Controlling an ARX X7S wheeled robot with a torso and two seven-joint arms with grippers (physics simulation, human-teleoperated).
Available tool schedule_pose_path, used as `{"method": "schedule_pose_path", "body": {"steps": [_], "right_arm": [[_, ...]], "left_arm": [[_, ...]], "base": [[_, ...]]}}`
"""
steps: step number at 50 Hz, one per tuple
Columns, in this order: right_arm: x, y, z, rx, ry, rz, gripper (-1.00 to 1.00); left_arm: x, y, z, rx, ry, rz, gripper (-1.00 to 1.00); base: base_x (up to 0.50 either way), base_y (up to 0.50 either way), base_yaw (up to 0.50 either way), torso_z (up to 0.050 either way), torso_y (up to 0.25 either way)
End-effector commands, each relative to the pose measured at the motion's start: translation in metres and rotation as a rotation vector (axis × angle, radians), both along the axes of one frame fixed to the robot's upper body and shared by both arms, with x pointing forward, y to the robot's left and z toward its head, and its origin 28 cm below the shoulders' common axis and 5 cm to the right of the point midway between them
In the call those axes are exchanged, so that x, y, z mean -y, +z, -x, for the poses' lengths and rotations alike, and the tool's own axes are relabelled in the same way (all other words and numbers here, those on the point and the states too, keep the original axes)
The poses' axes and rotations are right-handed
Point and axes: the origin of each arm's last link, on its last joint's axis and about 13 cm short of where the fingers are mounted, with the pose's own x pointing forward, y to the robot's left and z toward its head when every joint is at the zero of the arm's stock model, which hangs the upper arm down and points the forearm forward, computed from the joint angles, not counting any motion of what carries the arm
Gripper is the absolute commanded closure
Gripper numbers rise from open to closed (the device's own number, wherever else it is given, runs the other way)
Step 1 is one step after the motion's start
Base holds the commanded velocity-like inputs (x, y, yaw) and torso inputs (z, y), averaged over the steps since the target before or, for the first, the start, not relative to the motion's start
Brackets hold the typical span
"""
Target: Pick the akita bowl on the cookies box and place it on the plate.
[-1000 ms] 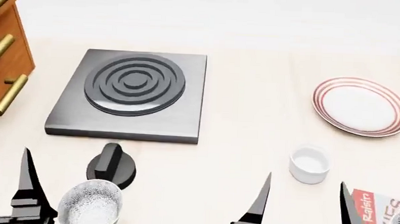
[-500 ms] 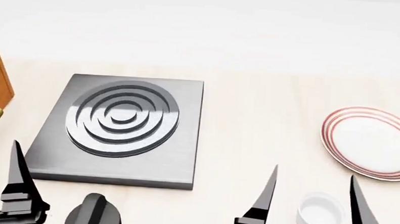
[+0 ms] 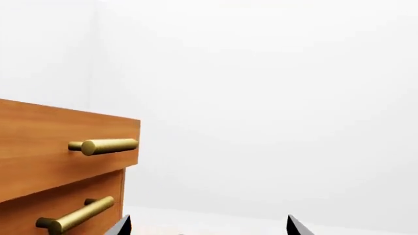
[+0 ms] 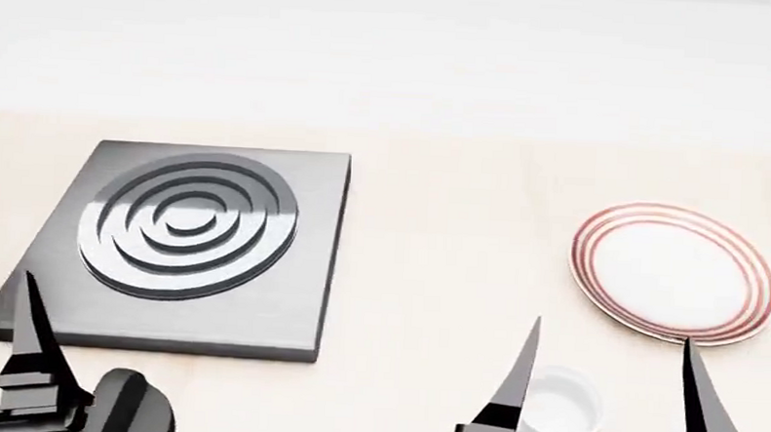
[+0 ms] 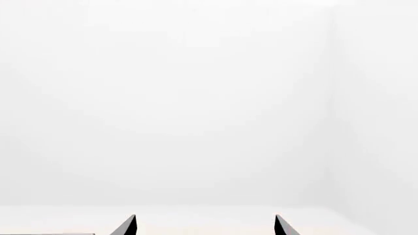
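Right claw (image 4: 608,401): your two dark fingers stand spread wide at the near edge of the head view, with nothing between them. The right wrist view shows the same two tips apart against a bare white wall.

Left claw (image 3: 207,226): you see one finger (image 4: 32,342) at the near left of the head view. The left wrist view shows both tips set well apart, gripping nothing.

White cup (image 4: 559,409): small, plain, upright on the table (image 4: 449,248). From the head view it sits between your right claw's fingers, partly behind the left one; whether they touch it cannot be told.

Black knob (image 4: 130,412): dark rounded part at the near left edge, just beside your left finger and in front of the burner slab. It is cut off by the frame.

Burner slab (image 4: 182,241): flat dark grey square with raised rings, lying on the table at your left, beyond the knob.

Plate (image 4: 671,271): white with thin red rings near the rim, flat on the table at your right, beyond the cup and apart from it. Nothing lies on it.

Speckled bowl and cookie carton: neither appears in any view, so you cannot tell their place from here.

Drawer unit (image 3: 58,161): wooden fronts with brass handles (image 3: 104,146), seen in the left wrist view beyond your left claw; only a sliver shows at the head view's left edge.

Wall (image 5: 196,98): plain white, behind the table.
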Motion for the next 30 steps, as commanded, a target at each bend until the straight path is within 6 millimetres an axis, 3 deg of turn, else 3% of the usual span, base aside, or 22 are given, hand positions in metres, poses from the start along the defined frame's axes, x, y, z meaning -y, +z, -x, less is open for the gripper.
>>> {"method": "schedule_pose_path", "body": {"steps": [1,30], "right_arm": [[0.0008,0.0008,0.0005,0.009,-0.007,0.006,-1.00],[0.0001,0.0005,0.0013,0.005,0.014,0.005,-1.00]], "left_arm": [[0.0003,-0.0002,0.0002,-0.002,-0.003,0.002,-1.00],[0.0001,-0.0002,0.0004,-0.001,-0.007,0.003,-1.00]], "base": [[0.00,-0.50,0.00,0.000,0.000],[0.00,-0.50,0.00,0.000,0.000]]}}
